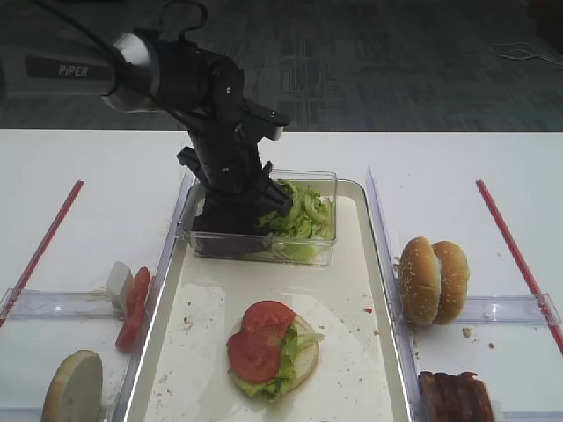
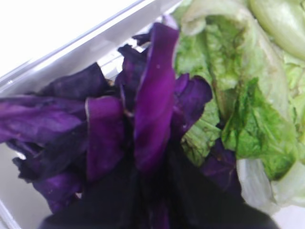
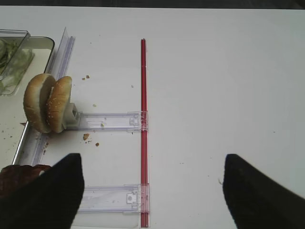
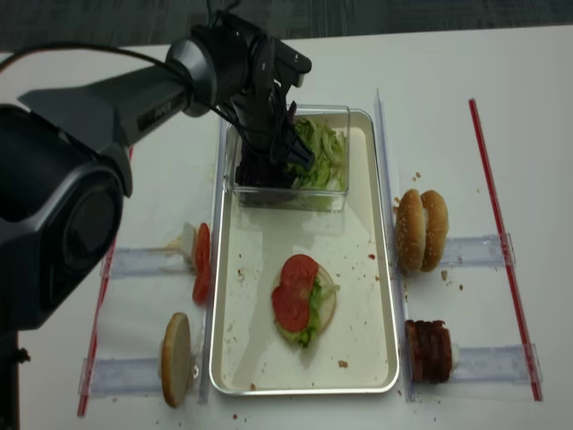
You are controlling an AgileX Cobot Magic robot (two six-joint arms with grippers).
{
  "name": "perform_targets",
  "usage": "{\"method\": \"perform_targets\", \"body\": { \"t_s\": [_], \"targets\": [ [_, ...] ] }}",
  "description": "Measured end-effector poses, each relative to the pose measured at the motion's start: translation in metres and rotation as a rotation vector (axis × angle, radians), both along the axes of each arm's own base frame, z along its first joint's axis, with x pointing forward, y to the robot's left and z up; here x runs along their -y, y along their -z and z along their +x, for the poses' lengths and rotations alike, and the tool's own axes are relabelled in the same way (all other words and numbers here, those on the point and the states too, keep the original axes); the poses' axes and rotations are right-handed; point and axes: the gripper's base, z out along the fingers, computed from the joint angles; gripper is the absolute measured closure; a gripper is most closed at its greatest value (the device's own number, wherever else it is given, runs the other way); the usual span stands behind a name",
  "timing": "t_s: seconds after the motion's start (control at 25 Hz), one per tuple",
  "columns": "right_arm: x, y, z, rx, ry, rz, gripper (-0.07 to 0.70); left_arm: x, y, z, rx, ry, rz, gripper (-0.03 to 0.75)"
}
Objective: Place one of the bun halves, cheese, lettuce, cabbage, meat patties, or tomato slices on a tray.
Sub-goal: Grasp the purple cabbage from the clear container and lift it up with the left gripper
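Left wrist view: the left arm's fingers are closed tight on a bunch of dark purple cabbage, the leaf strips standing up from the pinch; light green lettuce lies touching them on the right.
Clear box: the cabbage and lettuce sit inside the clear plastic box at the far end of the tray, with the left arm reaching down into its left half.
Lift advice: raise straight up until the strips clear the box wall, slowly, since neighbouring lettuce or loose purple pieces may cling and come along.
Carry advice: bring the bunch toward the near part of the tray, where a bun half topped with lettuce and two tomato slices waits; set it low before letting go so the curled leaf does not bounce off.
Right side: the right arm's fingers stand wide apart, holding nothing, above the counter beside the upright bun halves.
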Motion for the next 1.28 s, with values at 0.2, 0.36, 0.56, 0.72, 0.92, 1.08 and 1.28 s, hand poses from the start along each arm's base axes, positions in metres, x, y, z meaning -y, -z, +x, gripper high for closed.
{"method": "perform_targets", "body": {
  "t_s": [0.2, 0.36, 0.56, 0.72, 0.92, 1.08, 1.28],
  "targets": [
    [0.000, 0.000, 0.000, 0.000, 0.000, 0.000, 0.006, -0.003, -0.030, -0.004, 0.037, -0.001, -0.021, 0.622],
    [0.000, 0.000, 0.000, 0.000, 0.000, 0.000, 0.006, -0.006, -0.056, -0.011, 0.068, -0.002, -0.038, 0.623],
    [0.000, 0.000, 0.000, 0.000, 0.000, 0.000, 0.006, -0.010, -0.081, -0.018, 0.099, -0.003, -0.056, 0.623],
    [0.000, 0.000, 0.000, 0.000, 0.000, 0.000, 0.006, -0.014, -0.089, -0.023, 0.079, -0.005, -0.043, 0.625],
    [0.000, 0.000, 0.000, 0.000, 0.000, 0.000, 0.006, -0.020, -0.084, -0.033, -0.037, -0.012, 0.025, 0.626],
    [0.000, 0.000, 0.000, 0.000, 0.000, 0.000, 0.006, -0.025, -0.082, -0.041, -0.129, -0.011, 0.081, 0.627],
    [0.000, 0.000, 0.000, 0.000, 0.000, 0.000, 0.006, -0.025, -0.082, -0.042, -0.138, -0.004, 0.089, 0.627]
  ]
}}
